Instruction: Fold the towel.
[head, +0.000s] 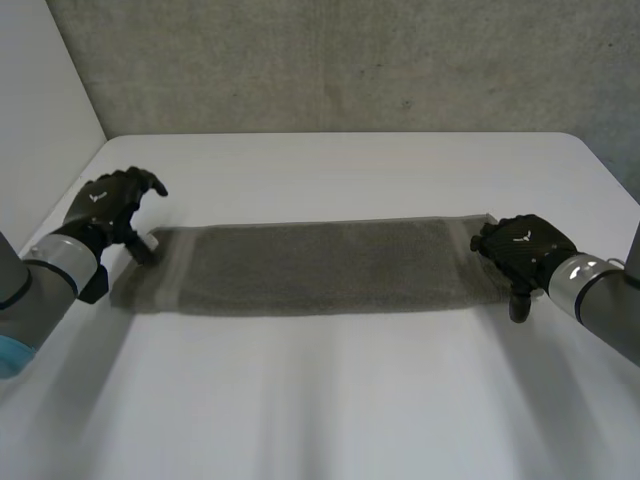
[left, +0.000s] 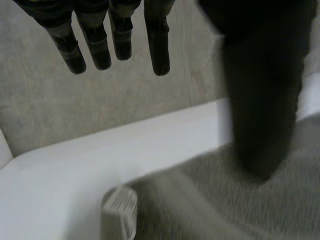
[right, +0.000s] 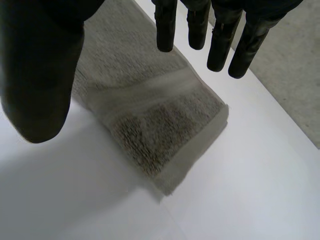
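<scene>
A grey-green towel (head: 320, 266) lies flat across the white table (head: 340, 170) as a long folded strip. My left hand (head: 112, 208) hovers over the strip's left end, open, fingers (left: 117, 42) straight and clear of the cloth (left: 235, 205), which lies below the thumb (left: 262, 100). At the strip's right end my right hand (head: 525, 252) is open too. In the right wrist view its fingers (right: 220, 35) and thumb (right: 37, 85) spread above the towel's end (right: 160, 120), and nothing is held.
A white tag (left: 120, 212) sticks out at the towel's left end. A grey concrete wall (head: 340, 60) stands behind the table's far edge, with a white panel (head: 40, 100) at the left. Bare tabletop (head: 320, 400) stretches in front of the towel.
</scene>
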